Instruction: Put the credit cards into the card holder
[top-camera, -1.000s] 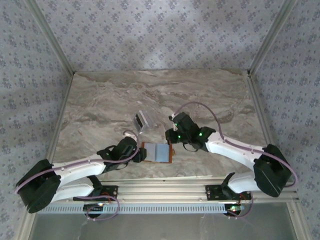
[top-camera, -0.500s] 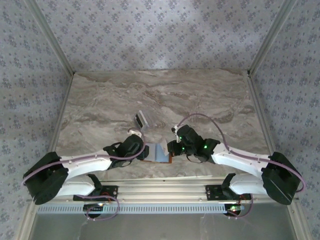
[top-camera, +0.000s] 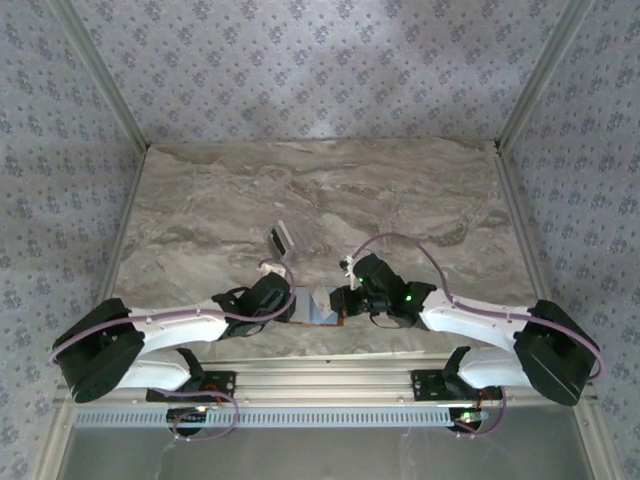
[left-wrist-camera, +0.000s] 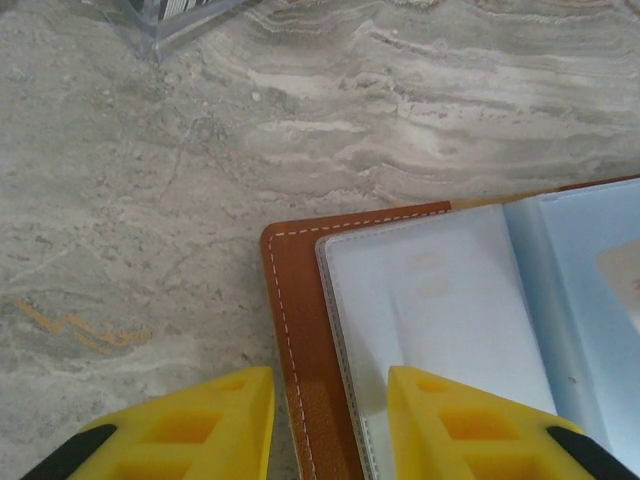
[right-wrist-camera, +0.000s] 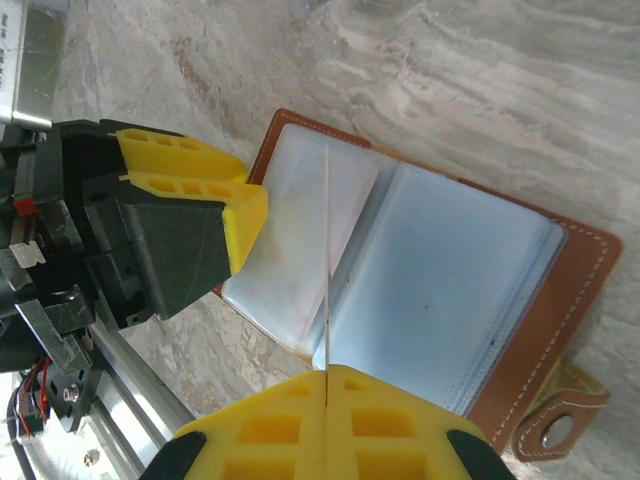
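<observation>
Credit card of thin, pale, rectangular plastic (right-wrist-camera: 327, 240) is seen edge-on, clamped between the closed yellow fingers of the right gripper (right-wrist-camera: 327, 380) and stood upright over the open brown leather folding card holder (right-wrist-camera: 440, 280). The card holder is laid flat on the grey marbled surface (left-wrist-camera: 300, 130) between the two arms, with its blue-grey clear sleeves exposed and its clasp tab (right-wrist-camera: 560, 425) turned outward. The left gripper (left-wrist-camera: 330, 385) is placed at the left edge of the card holder with its jaws apart, the stitched leather border lying between them; contact cannot be confirmed. The card is judged light, stiff and slippery, and best held by one edge so that the leading edge is left free. The sleeves are judged soft and liable to buckle or shift, so steadying at the leather border is advised. A small clear box (top-camera: 282, 240) is noted well behind; its contents cannot be made out.
</observation>
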